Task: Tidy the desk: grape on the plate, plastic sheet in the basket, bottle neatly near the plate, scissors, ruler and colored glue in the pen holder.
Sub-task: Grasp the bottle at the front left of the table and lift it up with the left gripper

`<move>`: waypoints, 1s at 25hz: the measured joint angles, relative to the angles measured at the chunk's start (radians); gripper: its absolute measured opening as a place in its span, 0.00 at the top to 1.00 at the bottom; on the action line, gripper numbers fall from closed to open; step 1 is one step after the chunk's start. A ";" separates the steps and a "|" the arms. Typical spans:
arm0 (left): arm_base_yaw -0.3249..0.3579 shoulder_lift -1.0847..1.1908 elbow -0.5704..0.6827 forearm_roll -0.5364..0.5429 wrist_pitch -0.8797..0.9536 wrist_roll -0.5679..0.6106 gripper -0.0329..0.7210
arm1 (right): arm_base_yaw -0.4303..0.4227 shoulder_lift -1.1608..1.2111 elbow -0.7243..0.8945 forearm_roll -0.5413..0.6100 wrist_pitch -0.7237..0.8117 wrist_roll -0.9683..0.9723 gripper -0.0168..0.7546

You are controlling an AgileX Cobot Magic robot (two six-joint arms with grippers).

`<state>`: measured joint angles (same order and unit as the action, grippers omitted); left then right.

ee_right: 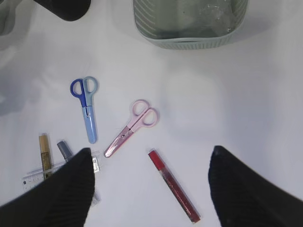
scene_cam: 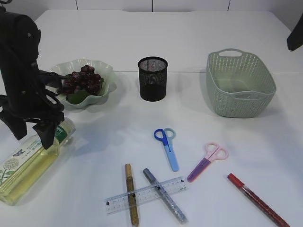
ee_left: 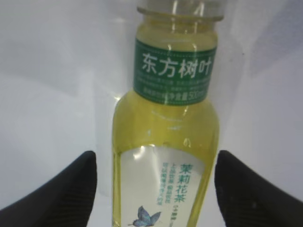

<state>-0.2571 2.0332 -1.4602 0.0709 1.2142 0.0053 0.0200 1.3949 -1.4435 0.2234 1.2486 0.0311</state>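
Dark grapes [scene_cam: 84, 79] sit on the scalloped green plate [scene_cam: 110, 75]. Left tool [ee_left: 154, 175] hangs spread astride the lying yellow tea bottle [ee_left: 165, 156]; right tool [ee_right: 149, 182] spread above the worktop. Blue scissors [scene_cam: 168, 146], pink scissors [scene_cam: 207, 161], clear ruler [scene_cam: 144, 195] and glitter glue pens [scene_cam: 165, 196] remain outside the black mesh holder [scene_cam: 152, 78].

Bottle [ee_left: 165, 142] cap and base cut off in left wrist view, left gripper [scene_cam: 40, 130] covers its neck in exterior view, red glue pen [scene_cam: 258, 201] tip runs off the edge, ruler [ee_right: 35, 179] mostly behind right gripper finger.
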 joint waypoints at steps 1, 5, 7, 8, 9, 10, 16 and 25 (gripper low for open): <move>0.000 0.008 0.000 0.000 0.000 0.000 0.21 | 0.000 0.000 0.000 0.000 0.000 -0.002 0.24; 0.000 0.048 0.000 -0.007 -0.002 0.002 0.21 | 0.000 0.000 0.000 0.000 0.000 -0.006 0.25; 0.000 0.061 0.000 -0.013 -0.004 0.004 0.21 | 0.000 0.000 0.000 0.000 0.000 -0.009 0.23; 0.000 0.065 0.000 -0.019 -0.004 0.009 0.21 | 0.000 0.000 0.000 0.001 0.000 -0.009 0.23; 0.000 0.069 -0.002 -0.022 -0.004 0.015 0.20 | 0.000 0.000 0.000 0.001 0.000 -0.009 0.24; 0.000 0.073 -0.002 -0.023 -0.004 0.018 0.20 | 0.000 0.000 0.000 0.001 0.000 -0.009 0.24; 0.000 0.112 -0.006 -0.023 -0.006 0.024 0.20 | 0.000 0.000 0.000 0.001 0.000 -0.011 0.25; 0.000 0.125 -0.006 -0.028 -0.011 0.025 0.21 | 0.000 0.000 0.000 0.001 0.003 -0.012 0.25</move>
<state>-0.2571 2.1581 -1.4659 0.0429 1.2035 0.0303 0.0200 1.3949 -1.4435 0.2244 1.2511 0.0188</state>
